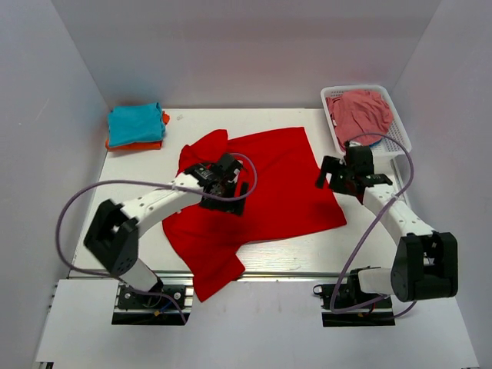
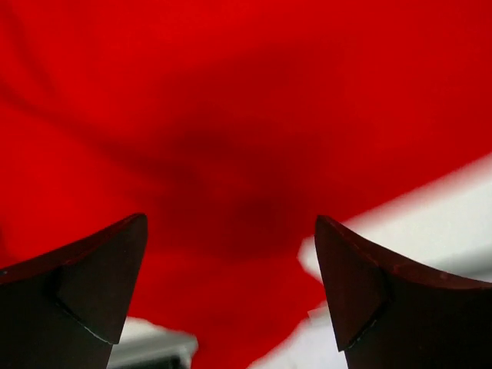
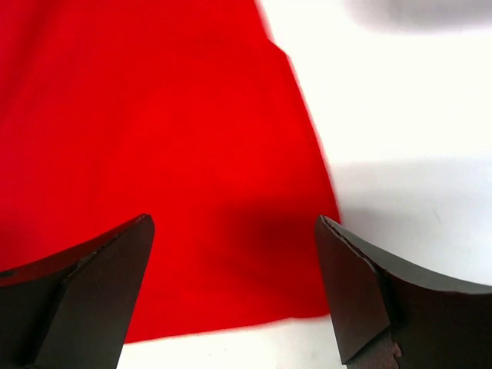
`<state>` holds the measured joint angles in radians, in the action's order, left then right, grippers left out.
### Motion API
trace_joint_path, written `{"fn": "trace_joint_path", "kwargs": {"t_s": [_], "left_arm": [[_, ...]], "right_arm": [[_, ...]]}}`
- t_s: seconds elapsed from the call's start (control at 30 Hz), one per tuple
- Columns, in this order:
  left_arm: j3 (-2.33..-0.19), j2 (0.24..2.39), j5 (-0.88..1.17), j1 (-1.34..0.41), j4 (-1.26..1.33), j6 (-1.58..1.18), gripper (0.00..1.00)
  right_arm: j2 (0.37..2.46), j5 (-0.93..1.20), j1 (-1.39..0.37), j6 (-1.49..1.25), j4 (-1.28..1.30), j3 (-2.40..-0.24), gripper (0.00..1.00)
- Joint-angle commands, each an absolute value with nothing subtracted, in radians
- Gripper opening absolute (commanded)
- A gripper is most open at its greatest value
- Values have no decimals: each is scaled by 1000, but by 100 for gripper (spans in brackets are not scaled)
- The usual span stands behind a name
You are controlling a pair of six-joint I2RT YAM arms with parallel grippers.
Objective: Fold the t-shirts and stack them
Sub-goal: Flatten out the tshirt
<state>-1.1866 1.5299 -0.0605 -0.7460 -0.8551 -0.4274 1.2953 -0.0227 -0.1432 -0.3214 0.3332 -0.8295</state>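
Observation:
A bright red t-shirt (image 1: 261,192) lies spread, partly rumpled, on the white table. My left gripper (image 1: 231,188) hovers over its left middle, open and empty; the left wrist view shows red cloth (image 2: 231,115) filling the space between the jaws. My right gripper (image 1: 329,175) is open and empty over the shirt's right edge; the right wrist view shows the shirt's corner (image 3: 192,192) below it. A folded teal t-shirt (image 1: 135,123) lies on a folded orange one (image 1: 134,144) at the back left.
A white basket (image 1: 397,142) holding a pink garment (image 1: 360,110) stands at the back right, just behind my right arm. White walls enclose the table on three sides. A metal rail (image 1: 254,274) runs along the near edge.

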Motion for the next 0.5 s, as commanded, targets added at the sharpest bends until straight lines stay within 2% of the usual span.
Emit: {"fn": "trace_joint_path", "kwargs": {"t_s": [0.0, 0.13, 0.33, 0.47], "left_arm": [[-1220, 1609, -282, -684, -732, -491, 100], [-1238, 1681, -321, -580, -687, -500, 100], [-1227, 1810, -183, -437, -513, -453, 100], [-1319, 1960, -143, -391, -511, -428, 100]], "right_arm": [[1353, 85, -172, -223, 219, -902, 90], [1537, 111, -216, -180, 233, -1017, 90], [1756, 49, -247, -181, 265, -1198, 90], [1909, 6, -244, -262, 366, -1317, 90]]}}
